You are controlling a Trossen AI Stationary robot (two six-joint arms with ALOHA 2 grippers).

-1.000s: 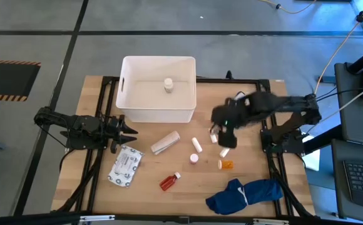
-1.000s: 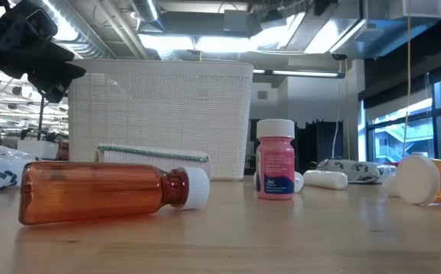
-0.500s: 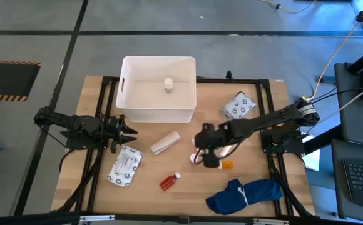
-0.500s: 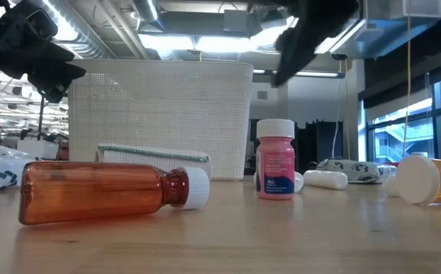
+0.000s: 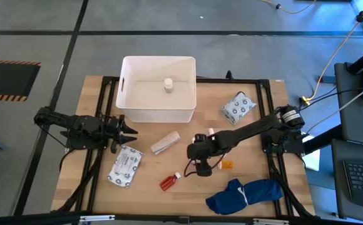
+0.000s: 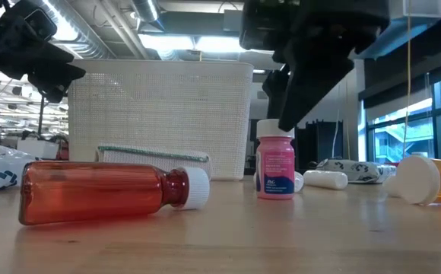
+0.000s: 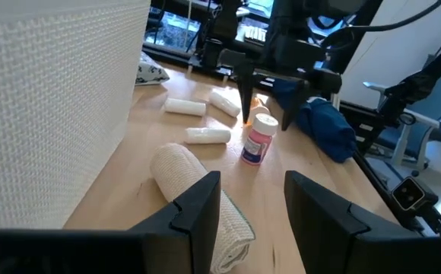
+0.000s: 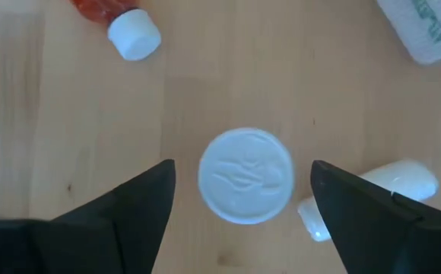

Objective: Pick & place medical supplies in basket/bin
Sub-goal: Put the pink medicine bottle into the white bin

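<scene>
My right gripper (image 8: 242, 169) is open and points straight down over the pink vial with the white cap (image 8: 245, 175), which stands upright on the table (image 6: 275, 161). Its fingers stand either side of the cap without touching it. The high view shows this gripper (image 5: 200, 165) covering the vial. My left gripper (image 5: 129, 131) waits open near the table's left edge, beside the tan bandage roll (image 5: 166, 142). The white tub (image 5: 126, 100) holds one small white cylinder (image 5: 168, 84). A red bottle (image 5: 169, 181) and an orange bottle (image 5: 226, 164) lie on their sides.
One white printed packet (image 5: 125, 165) lies near the left gripper, another (image 5: 238, 106) to the right of the tub. Small white cylinders (image 5: 201, 137) lie just beyond the right gripper. The dark blue cloth bundle (image 5: 244, 194) sits at the near right. Black frame rails border the table.
My right arm has swung from the table's right side toward the left and near edge. It has come down over the pink vial, so its fingers now show in the low view at the height of the cap. The packet it covered is in view again.
</scene>
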